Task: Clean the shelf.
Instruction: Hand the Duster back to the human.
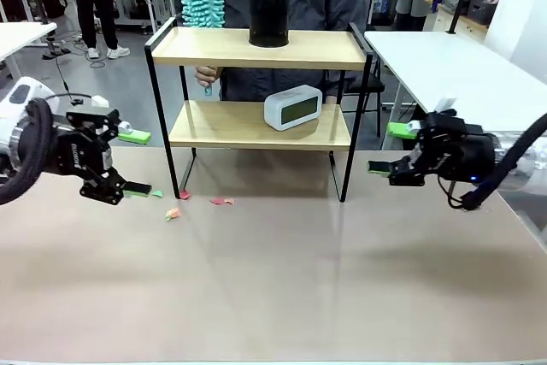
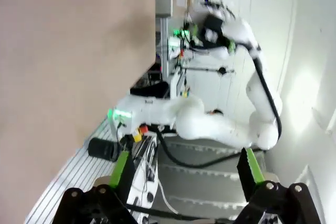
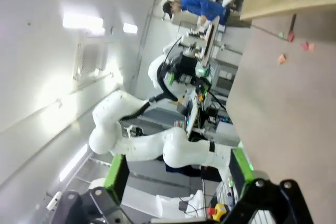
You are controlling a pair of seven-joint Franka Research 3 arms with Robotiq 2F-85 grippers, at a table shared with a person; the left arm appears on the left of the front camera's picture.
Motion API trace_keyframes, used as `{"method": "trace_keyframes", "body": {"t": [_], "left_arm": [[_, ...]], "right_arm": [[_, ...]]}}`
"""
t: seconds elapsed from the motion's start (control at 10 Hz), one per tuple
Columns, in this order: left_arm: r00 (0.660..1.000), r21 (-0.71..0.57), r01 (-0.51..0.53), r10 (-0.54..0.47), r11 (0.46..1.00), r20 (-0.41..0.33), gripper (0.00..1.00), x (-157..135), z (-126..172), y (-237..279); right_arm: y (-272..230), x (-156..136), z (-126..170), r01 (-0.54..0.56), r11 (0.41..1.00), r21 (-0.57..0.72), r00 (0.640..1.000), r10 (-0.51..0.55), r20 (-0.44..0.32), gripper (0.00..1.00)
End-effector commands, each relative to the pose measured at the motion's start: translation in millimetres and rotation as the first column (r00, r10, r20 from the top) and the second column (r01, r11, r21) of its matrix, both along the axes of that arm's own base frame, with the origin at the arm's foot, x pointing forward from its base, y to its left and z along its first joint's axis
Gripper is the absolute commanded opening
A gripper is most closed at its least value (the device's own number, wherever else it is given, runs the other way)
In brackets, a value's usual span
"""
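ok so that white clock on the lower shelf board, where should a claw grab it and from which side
Probably across the white clock's short ends, coming in from the robot's side of the shelf. It stands upright with its face turned toward the robot, and the top board overhead blocks a reach from above. The right claw, standing open, looks nearer.

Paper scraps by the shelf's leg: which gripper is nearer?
Left. The left gripper hovers open just beside the paper scraps; the right gripper sits open past the shelf's opposite leg.
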State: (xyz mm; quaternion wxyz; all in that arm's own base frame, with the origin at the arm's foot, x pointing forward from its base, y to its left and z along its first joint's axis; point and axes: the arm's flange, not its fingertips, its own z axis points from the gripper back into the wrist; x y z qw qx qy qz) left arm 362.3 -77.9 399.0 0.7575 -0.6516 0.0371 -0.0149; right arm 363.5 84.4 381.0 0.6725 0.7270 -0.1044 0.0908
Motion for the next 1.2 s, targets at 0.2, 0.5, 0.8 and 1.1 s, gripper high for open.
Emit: {"method": "trace_keyframes", "body": {"t": [0.2, 0.5, 0.8, 1.1], "left_arm": [[1.000, 0.000, 0.000, 0.000, 1.000, 0.000, 1.00, 0, 0, 0], [1.000, 0.000, 0.000, 0.000, 1.000, 0.000, 1.00, 0, 0, 0], [1.000, 0.000, 0.000, 0.000, 1.000, 0.000, 1.00, 0, 0, 0], [1.000, 0.000, 0.000, 0.000, 1.000, 0.000, 1.00, 0, 0, 0]], "right_arm": [[-20, 3, -1, 0.040, 0.999, 0.030, 0.999, -0.040, -0.008, 1.00], [-20, 3, -1, 0.040, 0.999, 0.030, 0.999, -0.040, -0.008, 1.00], [-20, 3, -1, 0.040, 0.999, 0.030, 0.999, -0.040, -0.008, 1.00], [-20, 3, -1, 0.040, 0.999, 0.030, 0.999, -0.040, -0.008, 1.00]]}}
